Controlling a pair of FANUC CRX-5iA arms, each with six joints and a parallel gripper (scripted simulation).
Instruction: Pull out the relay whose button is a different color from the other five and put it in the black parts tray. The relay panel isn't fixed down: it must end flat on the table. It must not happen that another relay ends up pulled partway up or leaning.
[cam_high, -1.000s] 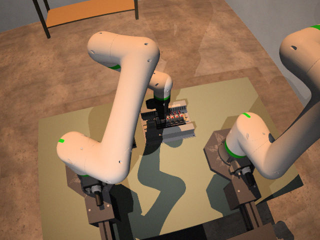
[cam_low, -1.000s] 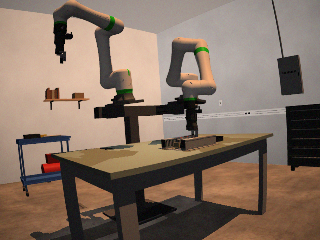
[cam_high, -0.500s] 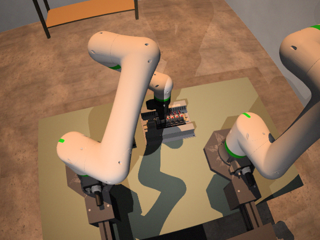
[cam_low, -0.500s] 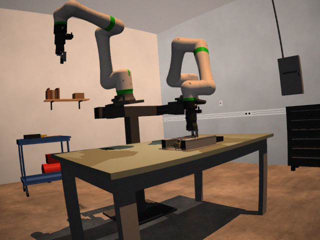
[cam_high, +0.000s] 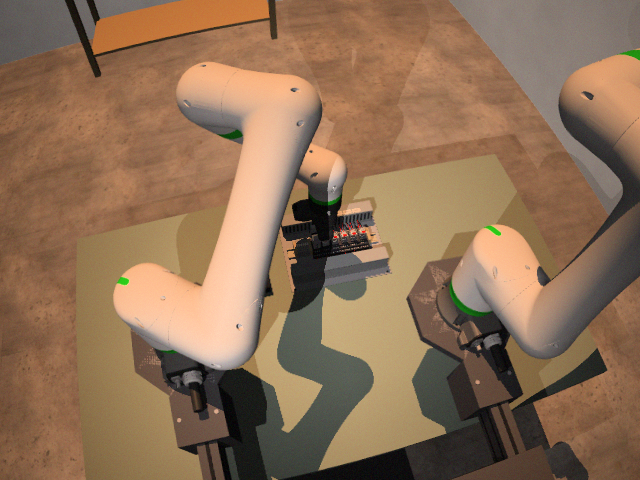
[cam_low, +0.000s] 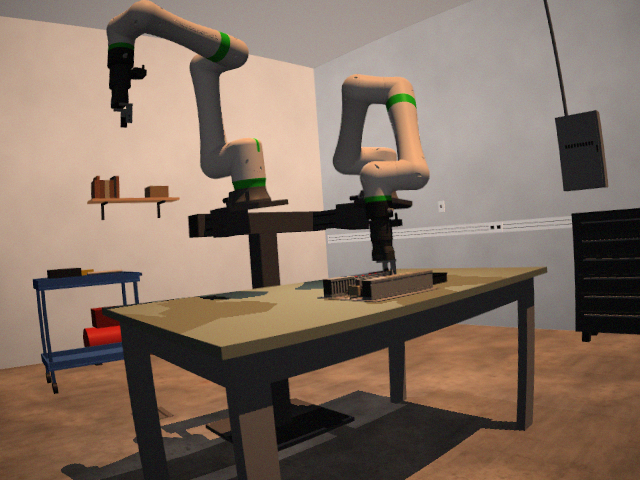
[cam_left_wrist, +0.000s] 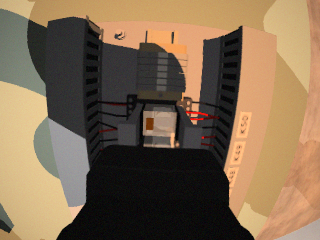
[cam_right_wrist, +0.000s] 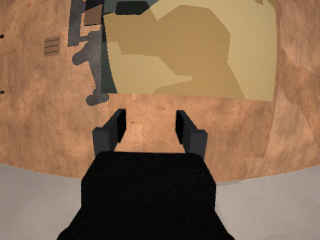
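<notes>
The relay panel (cam_high: 361, 266) (cam_low: 398, 287) (cam_left_wrist: 260, 90) looks flat on the table. My left gripper (cam_high: 324, 243) (cam_low: 389, 269) (cam_left_wrist: 159, 115) points down over its relay row, shut on a clear-cased relay (cam_left_wrist: 165, 118) with an orange-brown button (cam_left_wrist: 149, 123). I cannot tell how far that relay is raised from its socket. Several relays with red buttons (cam_high: 353, 233) stand beside it in the top view; none looks raised. The left gripper hides the rest of the row. The black parts tray (cam_low: 439, 277) is partly hidden behind the panel. My right gripper (cam_low: 125, 119) (cam_right_wrist: 150, 119) is open and empty, high up.
Slotted wire ducts (cam_left_wrist: 231, 65) flank the relay row, with thin red and black wires (cam_left_wrist: 202, 116) near the left fingers. A terminal block (cam_left_wrist: 161, 70) sits close to the held relay. The right gripper hangs beyond the edge of the table (cam_low: 222, 346) (cam_right_wrist: 250, 50).
</notes>
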